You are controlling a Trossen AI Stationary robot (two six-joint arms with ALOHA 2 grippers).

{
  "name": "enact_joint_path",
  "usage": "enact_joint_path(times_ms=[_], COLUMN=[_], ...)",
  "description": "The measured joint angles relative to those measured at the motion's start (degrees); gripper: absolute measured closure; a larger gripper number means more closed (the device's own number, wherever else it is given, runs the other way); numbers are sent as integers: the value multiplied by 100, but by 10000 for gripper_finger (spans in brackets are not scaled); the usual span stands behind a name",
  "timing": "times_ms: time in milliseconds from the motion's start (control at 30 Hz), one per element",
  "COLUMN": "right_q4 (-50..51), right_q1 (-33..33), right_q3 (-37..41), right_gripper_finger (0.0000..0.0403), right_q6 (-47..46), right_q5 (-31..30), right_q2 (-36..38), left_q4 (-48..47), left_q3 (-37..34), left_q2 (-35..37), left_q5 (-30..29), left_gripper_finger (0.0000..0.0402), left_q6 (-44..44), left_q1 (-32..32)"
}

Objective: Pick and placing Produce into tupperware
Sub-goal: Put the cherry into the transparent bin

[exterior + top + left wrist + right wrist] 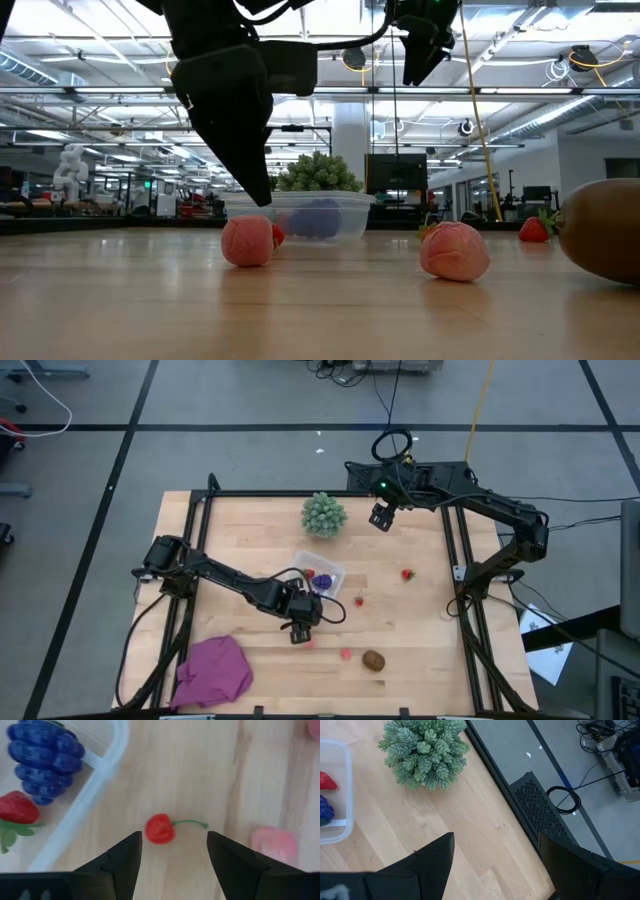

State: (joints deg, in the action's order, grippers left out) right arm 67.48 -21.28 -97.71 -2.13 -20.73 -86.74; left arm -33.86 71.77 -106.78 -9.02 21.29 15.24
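Grey floor (250, 400) crossed by dark lines is filling the high view's upper half; cables (345, 370) are lying at top centre, ceiling lights (560, 60) glowing upper right, low view.

place: robotics lab | evidence: open hall, ceiling trusses (520, 90), monitors (395, 175), floor cables (385, 395)

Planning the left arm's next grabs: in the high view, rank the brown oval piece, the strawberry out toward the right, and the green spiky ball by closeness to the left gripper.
From the left gripper:
1. Brown oval piece, near the front edge.
2. Strawberry, right of the tupperware.
3. Green spiky ball, at the back.
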Motion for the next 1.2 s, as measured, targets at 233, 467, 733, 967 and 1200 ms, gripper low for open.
enact_joint_path(times_ms=[233, 467, 733, 967, 1200], right_q4=[2, 2, 2, 11, -2], right_q1=[0, 0, 0, 0, 0], right_q3=[0, 0, 0, 0, 0], right_gripper_finger=[121, 121, 121, 121, 121], right_q6=[-15, -17, -20, -22, -20], right_q5=[0, 2, 2, 4, 4], right_q2=[0, 0, 0, 2, 2], left_q4=[65, 98, 142, 240, 213], left_q3=[0, 0, 0, -10, -1], left_q2=[0, -2, -108, -323, -355], left_q5=[-2, -2, 4, 149, 201], left_gripper_finger=[172, 172, 172, 172, 172], left_q6=[-1, -108, -174, -252, -279], left_q1=[26, 26, -2, -206, -242])
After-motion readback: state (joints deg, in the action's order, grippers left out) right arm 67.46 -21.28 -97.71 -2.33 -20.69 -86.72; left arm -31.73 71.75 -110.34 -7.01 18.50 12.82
